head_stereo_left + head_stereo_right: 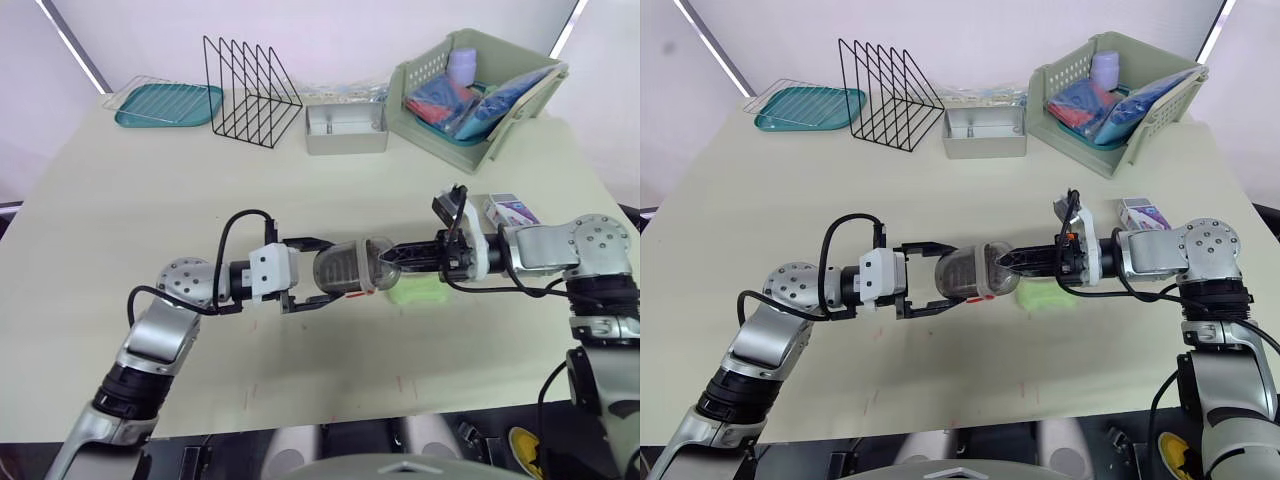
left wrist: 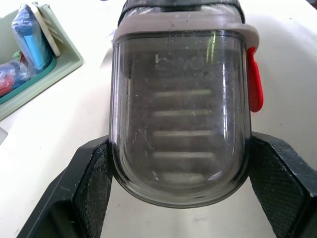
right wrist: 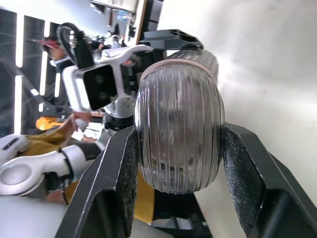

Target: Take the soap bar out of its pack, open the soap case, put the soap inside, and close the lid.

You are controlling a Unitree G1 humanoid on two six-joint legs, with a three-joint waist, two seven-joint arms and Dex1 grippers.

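between the fingers of left gripper [image 1: 325, 272] and right gripper [image 3: 178, 144], the soap case [image 1: 345, 268] is clamped by its ends. opening looks like the step in hand; next, pull the lid free.

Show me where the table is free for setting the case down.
Free: the table between teal tray, wire rack and left gripper; also the front strip between the arms and the near edge. Crowded: centre, where it and the right gripper hold the soap case by the green soap; soap pack by the right arm; tin and basket at the back.
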